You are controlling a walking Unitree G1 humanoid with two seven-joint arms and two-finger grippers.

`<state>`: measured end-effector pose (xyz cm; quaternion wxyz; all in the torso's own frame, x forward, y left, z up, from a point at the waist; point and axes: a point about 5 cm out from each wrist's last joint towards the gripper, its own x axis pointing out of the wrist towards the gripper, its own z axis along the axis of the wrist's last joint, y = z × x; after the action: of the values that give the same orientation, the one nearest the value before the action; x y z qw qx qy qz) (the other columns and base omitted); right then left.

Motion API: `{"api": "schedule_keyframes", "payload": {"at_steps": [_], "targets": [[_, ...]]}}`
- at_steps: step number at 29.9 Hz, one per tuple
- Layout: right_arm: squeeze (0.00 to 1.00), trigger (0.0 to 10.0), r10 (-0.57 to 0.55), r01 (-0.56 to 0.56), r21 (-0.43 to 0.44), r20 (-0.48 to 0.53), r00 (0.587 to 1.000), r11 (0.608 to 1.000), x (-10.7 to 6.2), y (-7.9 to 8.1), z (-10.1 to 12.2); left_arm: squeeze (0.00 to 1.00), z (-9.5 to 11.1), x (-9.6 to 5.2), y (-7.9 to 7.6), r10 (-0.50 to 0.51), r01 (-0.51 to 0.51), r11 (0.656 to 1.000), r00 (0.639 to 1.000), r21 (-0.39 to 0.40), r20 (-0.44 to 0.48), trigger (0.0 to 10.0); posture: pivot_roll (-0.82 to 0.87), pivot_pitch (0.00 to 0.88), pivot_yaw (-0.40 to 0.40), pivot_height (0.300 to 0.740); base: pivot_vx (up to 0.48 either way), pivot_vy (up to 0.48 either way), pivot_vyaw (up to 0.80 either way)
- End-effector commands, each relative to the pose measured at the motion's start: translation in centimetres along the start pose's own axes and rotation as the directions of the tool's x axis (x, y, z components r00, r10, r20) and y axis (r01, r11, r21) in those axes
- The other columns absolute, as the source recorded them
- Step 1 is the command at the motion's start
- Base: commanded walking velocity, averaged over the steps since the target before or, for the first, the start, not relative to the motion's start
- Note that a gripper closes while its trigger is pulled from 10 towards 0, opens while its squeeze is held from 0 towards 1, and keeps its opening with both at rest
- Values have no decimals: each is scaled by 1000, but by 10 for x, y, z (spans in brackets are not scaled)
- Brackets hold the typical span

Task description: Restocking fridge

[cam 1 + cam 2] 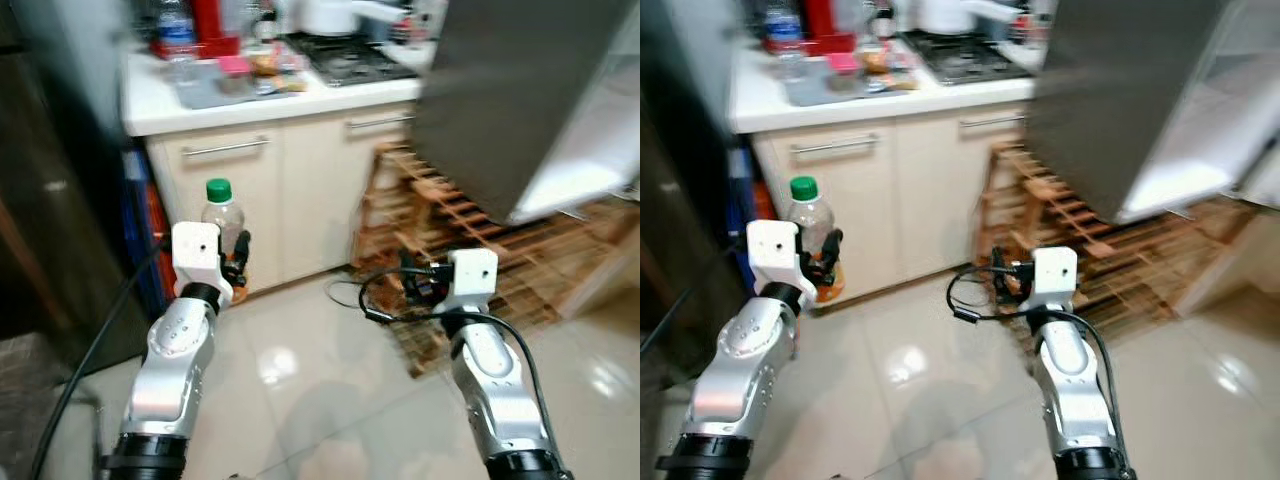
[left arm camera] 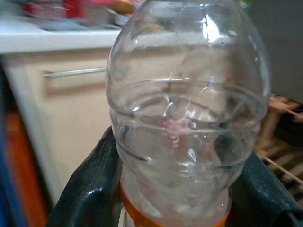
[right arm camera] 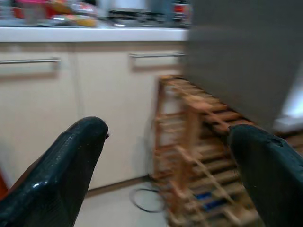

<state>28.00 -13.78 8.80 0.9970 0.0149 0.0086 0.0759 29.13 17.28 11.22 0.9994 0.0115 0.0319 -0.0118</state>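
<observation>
The left gripper [image 2: 173,189] is closed on a clear plastic bottle with a green cap and orange label band [image 1: 223,222], held upright between its black fingers [image 2: 90,189]; the wrist view cuts off the cap. The right gripper [image 3: 168,161] is spread wide and empty. Ahead of it blur a slatted wooden rack [image 3: 199,156] and cream cabinet doors with metal handles [image 1: 255,190], while the grey side of the fridge stands above, its edges smeared

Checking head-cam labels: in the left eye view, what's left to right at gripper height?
Left gripper shut on the green-capped bottle → cream cabinet door → right gripper, fingers open → wooden rack.
</observation>
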Motion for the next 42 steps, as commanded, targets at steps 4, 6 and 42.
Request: {"api": "schedule_keyframes", "payload": {"at_steps": [4,6,42], "targets": [[0,10000,-6,6,-11,21,1000,1000,4,0,2,0,13,9,-7,-34,36,998,997,-41,69,10000,-72,0,-46,740,0,-480,-750],[0,10000,-3,3,-2,24,1000,1000,6,4,2,0,14,10,-9,-47,51,998,996,-44,75,10000,-67,0,-46,740,0,-469,-750],[0,10000,-43,45,-47,38,998,998,8,-14,4,0,17,-14,-41,-314,314,949,921,35,230,10000,-102,0,-45,740,191,-194,-331]]}}
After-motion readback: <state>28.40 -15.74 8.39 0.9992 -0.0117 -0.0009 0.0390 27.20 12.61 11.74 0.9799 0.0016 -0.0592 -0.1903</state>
